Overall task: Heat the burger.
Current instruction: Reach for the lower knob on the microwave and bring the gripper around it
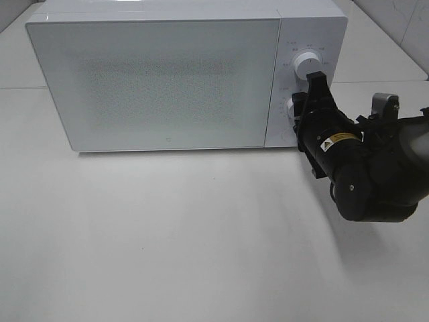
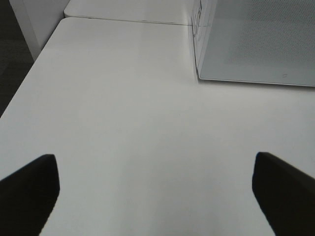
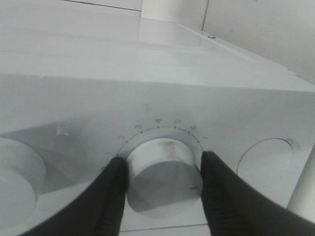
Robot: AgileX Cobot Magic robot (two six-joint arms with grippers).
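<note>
**At the oven's panel: right pincer (image 3: 163, 162) clamped on the lower dial**

Risks first.
- Between the right pincer's black fingers (image 3: 110, 196) sits the white round lower dial (image 3: 162, 179) of the white box-shaped microwave oven (image 1: 167, 10). The dial's side looks smooth. A twist could let the pads skid, leaving the small red mark (image 3: 195, 188) unmoved, so no heat would start.
- The opposite fault, as I judge it, is too long a turn, which would set too much time.
- If the wrist is not square to the dial's axis, the turn may press on the panel and shove the oven along the white tabletop (image 2: 147, 108).
- Just above the pincer stands a second white round knob (image 1: 307, 64), near enough to be nudged.

Right pincer: part-way apart, both fingers touching the dial's flanks and gripping it. It holds nothing else.

Left pincer (image 2: 155, 162): fingers spread as wide as they go and empty, hanging over bare tabletop. The oven's corner lies ahead of it, well apart.

Burger: not in sight in any view. The oven's frosted, dotted glass door (image 1: 161, 80), on the left-arm side of the right pincer, is shut. I judge the burger to be behind it, but that is unconfirmed.
</note>
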